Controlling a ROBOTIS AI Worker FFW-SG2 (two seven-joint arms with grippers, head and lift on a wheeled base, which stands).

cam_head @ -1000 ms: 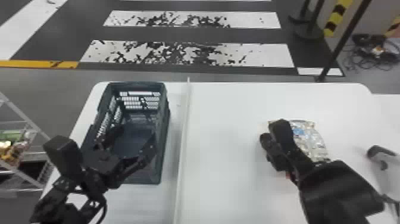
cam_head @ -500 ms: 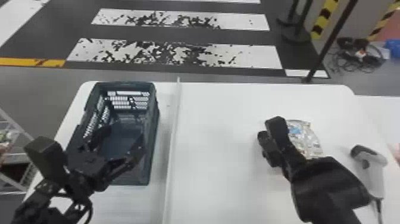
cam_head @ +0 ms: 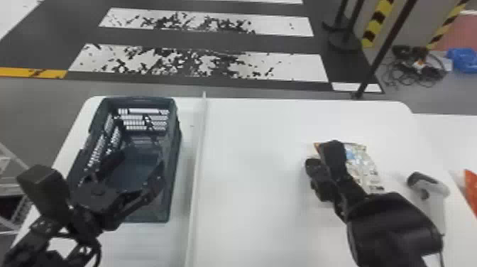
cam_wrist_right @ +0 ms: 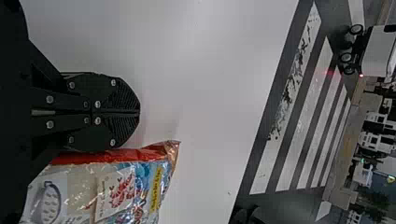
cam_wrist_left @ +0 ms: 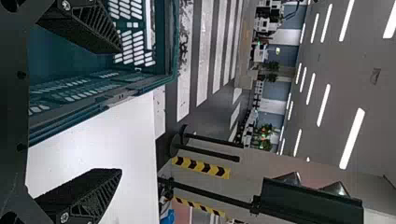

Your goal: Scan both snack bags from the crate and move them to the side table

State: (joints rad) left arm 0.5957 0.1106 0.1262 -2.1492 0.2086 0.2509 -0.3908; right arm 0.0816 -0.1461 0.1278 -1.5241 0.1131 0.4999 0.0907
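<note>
And here we are at the white table (cam_head: 248, 170), with 1 snack bag (cam_head: 363, 161) lying on the right-hand part of it, partly covered by the right arm in the head view. The right gripper (cam_head: 313, 166) is right there next to it, low over the table, and what a tight pinch: its 2 fingers are pressed together along the middle, nothing between them. The bag's red edge (cam_wrist_right: 140, 153) runs just beside those fingers (so close that I can't call whether they touch). There's a red shrimp picture on the wrapper, with a yellow strip and blue patches around it, all very shiny.

Over to the left side, where the dark blue-green crate (cam_head: 172, 181) sits near the table's left edge. The left gripper (cam_head: 140, 162) hangs over it, its 2 fingers spread wide with an empty gap. In the left wrist view, 1 finger (cam_wrist_left: 86, 28) shows against the crate and the other (cam_wrist_left: 88, 193) against the white tabletop.

Between crate and bag runs a thin white strip (cam_head: 197, 170), front to back along the table. On the bag's right stands the grey handheld scanner (cam_head: 431, 191), near it but apart. Farther right there's a 2nd white surface (cam_head: 440, 138), and an orange-red thing (cam_head: 472, 186) cut off by the head view's edge, too little of it to name.
</note>
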